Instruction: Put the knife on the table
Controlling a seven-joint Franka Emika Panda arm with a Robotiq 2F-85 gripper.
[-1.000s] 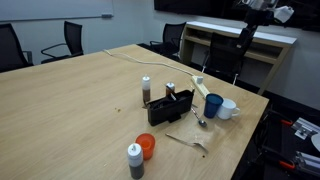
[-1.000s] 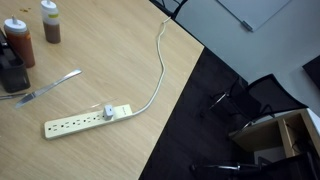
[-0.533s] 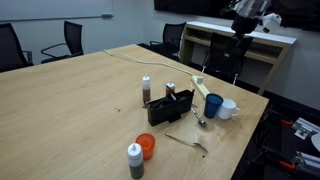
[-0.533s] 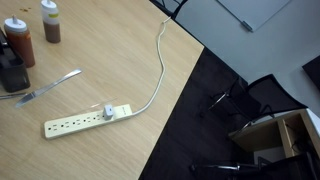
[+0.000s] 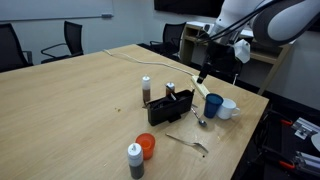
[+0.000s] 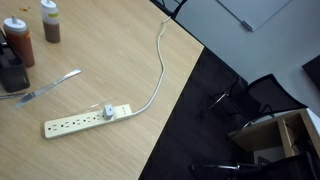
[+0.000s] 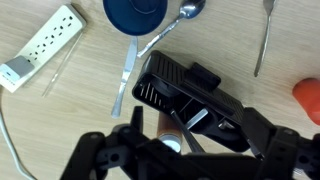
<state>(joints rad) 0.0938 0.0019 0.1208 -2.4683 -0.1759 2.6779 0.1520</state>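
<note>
A black utensil holder (image 5: 170, 107) stands on the wooden table (image 5: 70, 110). In the wrist view it (image 7: 185, 92) lies right under my gripper (image 7: 192, 125), and a silver utensil handle (image 7: 192, 118) sticks out of it; I cannot tell if this is the knife. A flat silver knife-like utensil (image 7: 124, 80) lies on the table beside the holder, and it also shows in an exterior view (image 6: 50, 87). My gripper (image 5: 203, 74) hangs above the table just behind the holder, jaws spread wide and empty.
A blue cup (image 5: 213, 105), a white mug (image 5: 230, 108), a spoon (image 7: 185, 18) and a white power strip (image 6: 85, 121) lie near the holder. Two sauce bottles (image 5: 146, 92) stand behind it. A fork (image 7: 262, 40), an orange cup (image 5: 147, 146) and a bottle (image 5: 134, 160) are in front. The table edge is at the right.
The arm has swung down and to the left from the top right corner to a spot above the holder. Nothing on the table has moved.
</note>
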